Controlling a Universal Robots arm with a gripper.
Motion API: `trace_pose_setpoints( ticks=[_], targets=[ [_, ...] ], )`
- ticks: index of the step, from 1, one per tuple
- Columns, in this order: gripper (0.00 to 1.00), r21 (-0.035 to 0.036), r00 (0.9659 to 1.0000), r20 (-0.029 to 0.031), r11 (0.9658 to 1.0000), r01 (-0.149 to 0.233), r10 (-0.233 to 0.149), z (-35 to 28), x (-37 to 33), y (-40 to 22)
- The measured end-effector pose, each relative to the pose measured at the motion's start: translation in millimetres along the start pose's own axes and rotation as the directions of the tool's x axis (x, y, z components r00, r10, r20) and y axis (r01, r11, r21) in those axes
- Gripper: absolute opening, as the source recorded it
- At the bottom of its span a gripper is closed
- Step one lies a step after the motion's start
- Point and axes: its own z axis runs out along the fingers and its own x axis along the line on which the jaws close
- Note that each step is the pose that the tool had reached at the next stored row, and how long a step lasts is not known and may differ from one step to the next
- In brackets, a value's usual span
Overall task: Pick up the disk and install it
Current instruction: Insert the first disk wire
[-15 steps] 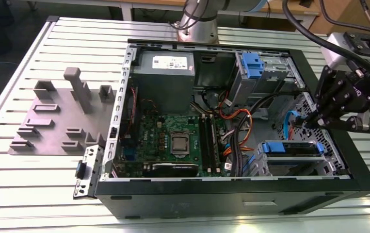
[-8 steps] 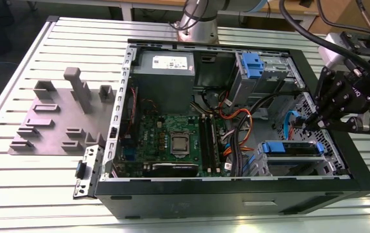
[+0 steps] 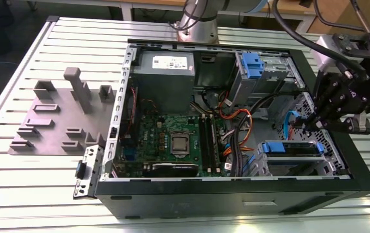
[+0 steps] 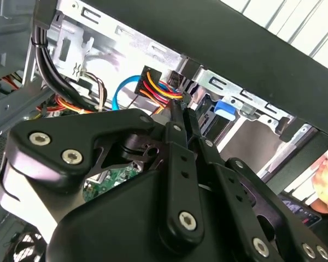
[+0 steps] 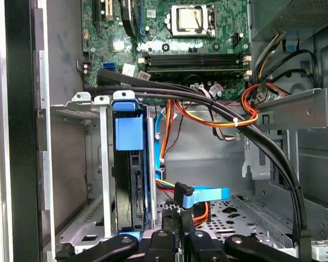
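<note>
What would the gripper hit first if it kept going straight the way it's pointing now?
Probably the blue cable connector right ahead of the gripper in the first wrist view, with orange wiring just behind it. The disk in its blue carrier sits off to one side. Depth is hard to judge.

Open computer case (image 3: 191,206) on slatted table (image 3: 16,189)
</note>
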Motion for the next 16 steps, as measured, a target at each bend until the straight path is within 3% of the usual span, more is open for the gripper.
trace_pose_setpoints(
  ticks=[3,6,16],
  targets=[
    [0.16,0.0232,1.0,0.0016,0.9997,0.002,-0.002,0.0,0.5,2.6],
    [0.16,0.0372,1.0,0.0024,0.9993,0.003,-0.003,-0.1,2.9,5.7],
    [0.16,0.0514,0.9998,0.0032,0.9985,0.018,-0.018,-0.6,17.0,15.1]
  ],
)
